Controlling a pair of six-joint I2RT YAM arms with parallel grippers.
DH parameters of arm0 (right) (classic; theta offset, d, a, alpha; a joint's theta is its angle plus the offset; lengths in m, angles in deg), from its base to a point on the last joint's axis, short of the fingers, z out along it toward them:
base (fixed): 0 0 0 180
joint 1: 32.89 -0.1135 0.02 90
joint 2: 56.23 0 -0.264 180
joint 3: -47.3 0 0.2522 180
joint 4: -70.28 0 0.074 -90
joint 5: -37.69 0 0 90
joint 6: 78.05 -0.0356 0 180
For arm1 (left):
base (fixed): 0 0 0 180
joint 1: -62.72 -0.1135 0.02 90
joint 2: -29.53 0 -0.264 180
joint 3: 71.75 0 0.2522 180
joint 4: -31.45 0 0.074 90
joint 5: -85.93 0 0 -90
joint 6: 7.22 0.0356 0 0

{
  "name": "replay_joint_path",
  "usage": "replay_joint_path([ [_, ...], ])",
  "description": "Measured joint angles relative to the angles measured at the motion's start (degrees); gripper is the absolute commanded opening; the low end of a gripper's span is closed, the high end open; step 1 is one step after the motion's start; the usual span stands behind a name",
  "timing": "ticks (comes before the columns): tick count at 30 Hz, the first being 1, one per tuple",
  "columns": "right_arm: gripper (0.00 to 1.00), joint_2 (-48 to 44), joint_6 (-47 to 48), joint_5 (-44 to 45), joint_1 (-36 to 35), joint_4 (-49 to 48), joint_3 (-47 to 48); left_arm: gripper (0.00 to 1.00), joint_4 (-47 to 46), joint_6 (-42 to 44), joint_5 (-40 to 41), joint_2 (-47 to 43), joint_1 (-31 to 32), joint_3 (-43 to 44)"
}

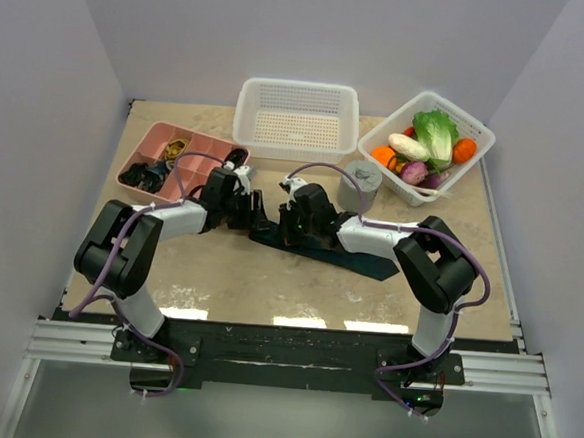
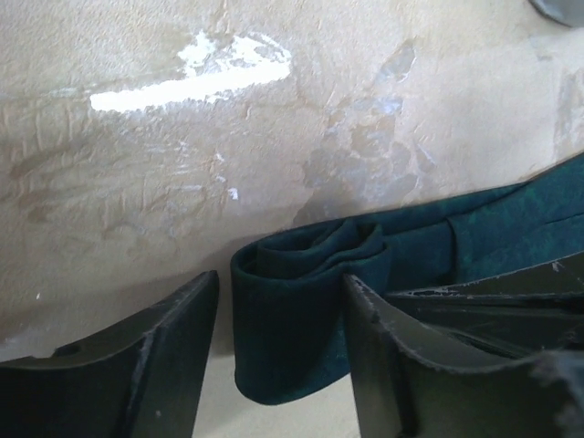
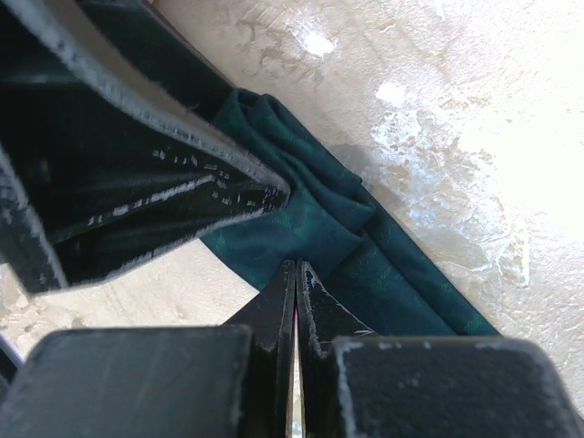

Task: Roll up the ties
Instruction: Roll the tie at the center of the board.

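Observation:
The dark teal-green tie (image 1: 364, 260) lies across the middle of the table, with its flat band trailing right. Its left end is rolled into a loose coil (image 2: 292, 310). My left gripper (image 2: 283, 281) is open, with one finger on each side of the coil. The right finger (image 2: 392, 365) touches the coil and the left finger (image 2: 173, 356) stands a little off it. My right gripper (image 3: 295, 266) is shut, its tips pressed down on the tie (image 3: 365, 265) just beside the coil, with no fabric seen between them. In the top view the left gripper (image 1: 256, 217) and the right gripper (image 1: 284, 224) meet over the coil.
A grey cylinder (image 1: 360, 184) stands just behind the right arm. A white mesh basket (image 1: 297, 119) is at the back middle and a white bin of vegetables (image 1: 473, 164) at the back right. A pink compartment tray (image 1: 163, 136) holding dark items is at the back left.

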Motion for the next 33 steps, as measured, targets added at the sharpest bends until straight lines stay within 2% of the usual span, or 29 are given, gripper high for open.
replay_joint_path([
  [3, 0.00, -0.1, 0.0, 0.0, 0.1, 0.5, 0.2, 0.45, -1.3, -0.3, -1.0, 0.6, -0.6, -0.1],
  [11, 0.00, -1.8, 0.0, 0.0, 0.7, 1.9, 0.5, 0.38, -2.4, -0.4, -2.6, 1.2, -0.7, -0.2],
  [24, 0.00, -2.0, 1.0, 2.6, 0.8, 2.8, 2.6, 0.36, -1.7, -0.3, -3.0, 1.1, -0.7, 0.1],
  [33, 0.00, -0.9, 1.0, 2.5, 0.8, 3.1, 2.6, 0.33, 2.7, 0.4, -2.8, 0.0, -0.7, 2.2],
])
